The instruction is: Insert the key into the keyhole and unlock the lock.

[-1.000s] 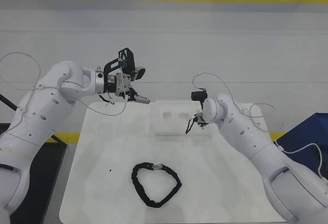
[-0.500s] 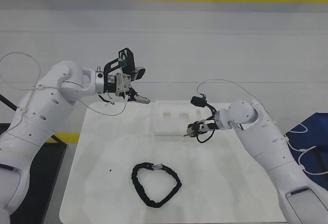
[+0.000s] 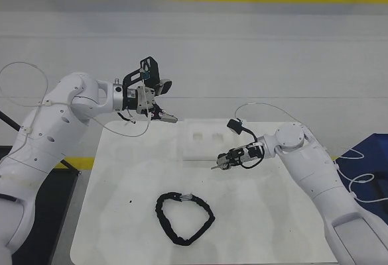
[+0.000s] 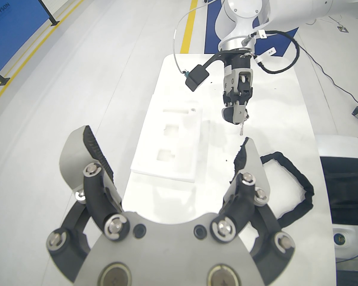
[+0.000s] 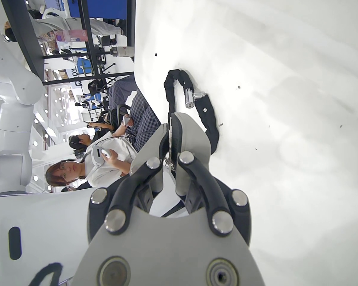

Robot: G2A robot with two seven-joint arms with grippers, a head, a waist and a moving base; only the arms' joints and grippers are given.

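Our right pincer (image 3: 221,161) is pressed together on the key (image 4: 241,127), whose thin metal blade pokes out past the tips, above the middle of the tabletop (image 3: 114,218). From there the lock (image 3: 184,218) lies toward the near edge. It is a loop of chain in a black fabric sleeve, with its short shiny cylinder (image 5: 189,98) on the loop's far side, closest to the key. We judge the right arm the nearer one, with blade and cylinder axis not yet aligned. The left pincer (image 4: 167,138) hangs spread over the far edge, near a white foam tray (image 3: 203,142).
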